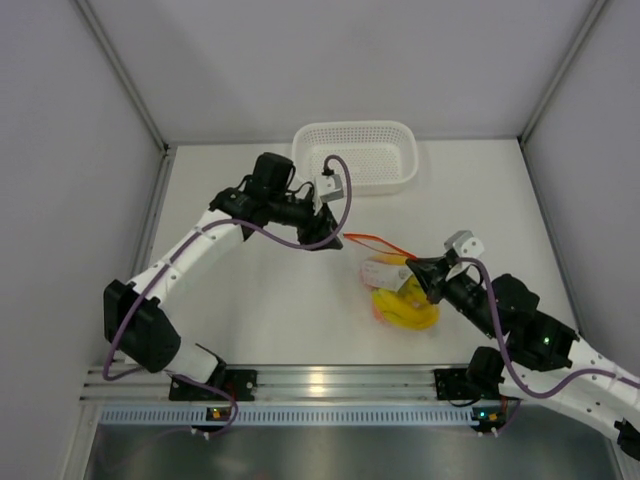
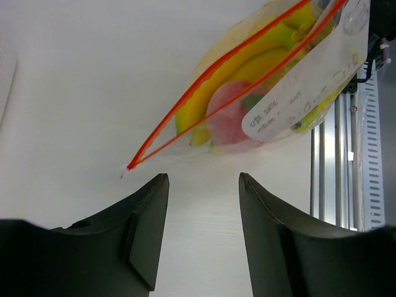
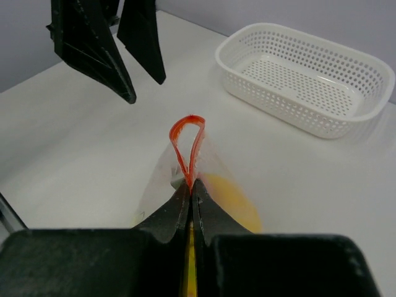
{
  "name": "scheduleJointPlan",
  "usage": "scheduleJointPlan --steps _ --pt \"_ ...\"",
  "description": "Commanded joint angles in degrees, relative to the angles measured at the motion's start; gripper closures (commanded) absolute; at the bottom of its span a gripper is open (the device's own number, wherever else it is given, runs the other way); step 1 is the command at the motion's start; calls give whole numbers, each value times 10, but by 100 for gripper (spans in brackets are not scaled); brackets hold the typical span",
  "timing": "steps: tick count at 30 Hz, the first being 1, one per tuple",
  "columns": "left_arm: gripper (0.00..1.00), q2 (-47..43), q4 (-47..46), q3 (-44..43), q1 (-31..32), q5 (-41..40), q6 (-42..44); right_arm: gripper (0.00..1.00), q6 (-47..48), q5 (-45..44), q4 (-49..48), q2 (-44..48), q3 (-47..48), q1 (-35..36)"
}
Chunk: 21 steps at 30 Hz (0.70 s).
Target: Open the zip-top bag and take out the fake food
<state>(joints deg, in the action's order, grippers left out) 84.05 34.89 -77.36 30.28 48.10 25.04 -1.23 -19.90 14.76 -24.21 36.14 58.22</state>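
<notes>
I'm working in a robotics lab cell, not anyone's home. The bare white tabletop [image 1: 250,310] is boxed in by plain pale grey panels [image 1: 60,150] on the left, far and right sides, joined by metal corner struts [image 1: 120,70]. Along the near edge runs an aluminium rail [image 1: 330,380] with both arms bolted to it, the left arm [image 1: 190,250] and right arm [image 1: 540,340], each trailing purple cables [image 1: 347,200]. Nearer still lies a slotted cable duct [image 1: 300,413], and small lights [image 1: 213,412] glow at the arm bases

R gripper [image 3: 189,197] pinching zip-top bag [image 3: 185,139] strip — white basket [image 3: 307,83] beyond, L gripper [image 3: 120,46] apart.
</notes>
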Motion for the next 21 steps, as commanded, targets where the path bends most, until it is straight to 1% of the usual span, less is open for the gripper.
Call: scheduleJointPlan --steps 1,5,8,14,21 --pt "46 21 -26 -38 40 16 -15 100 7 57 -56 -2 6 -6" --pt "46 39 -63 -44 58 10 -37 100 27 89 -49 -3 8 -7" --pt "45 50 -69 -53 63 10 -40 100 32 112 -47 -6 9 -7" --pt "46 45 -69 -51 66 51 -36 100 33 112 -49 -15 9 -7" --pt "46 36 -69 -11 77 68 -28 100 30 96 -56 -17 12 -6"
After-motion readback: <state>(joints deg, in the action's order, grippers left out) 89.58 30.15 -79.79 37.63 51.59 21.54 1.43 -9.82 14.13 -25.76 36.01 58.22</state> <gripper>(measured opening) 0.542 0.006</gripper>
